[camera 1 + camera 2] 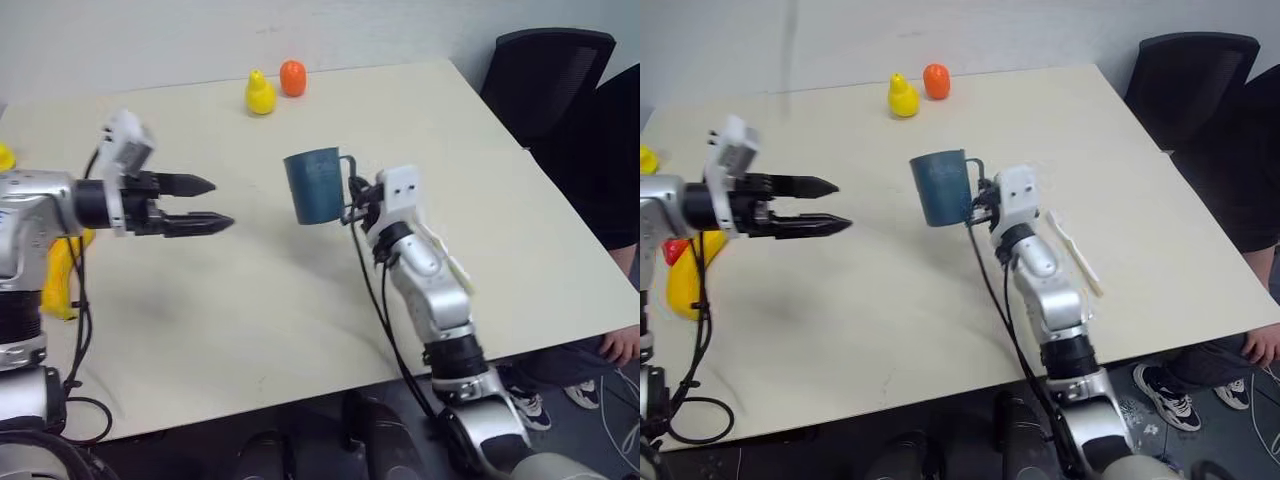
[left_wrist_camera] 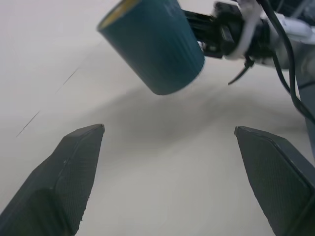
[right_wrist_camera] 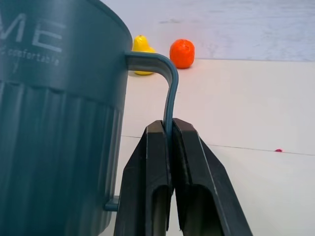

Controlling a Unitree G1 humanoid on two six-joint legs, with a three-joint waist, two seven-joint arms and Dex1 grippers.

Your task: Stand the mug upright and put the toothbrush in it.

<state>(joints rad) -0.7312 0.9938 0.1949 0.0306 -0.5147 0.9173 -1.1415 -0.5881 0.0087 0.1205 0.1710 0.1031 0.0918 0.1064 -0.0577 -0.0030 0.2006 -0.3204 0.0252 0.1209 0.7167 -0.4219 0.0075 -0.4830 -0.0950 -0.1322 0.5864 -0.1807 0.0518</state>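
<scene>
Left eye view: the right hand holds the mug upright by its handle, above the desk. Right eye view: the toothbrush lies lengthwise just right of that arm; the left hand, spread empty, is well left.

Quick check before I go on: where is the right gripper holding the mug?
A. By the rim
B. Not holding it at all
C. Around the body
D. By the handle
D. The right gripper is shut on the thin loop handle of the mug, which hangs upright above the table.
</scene>
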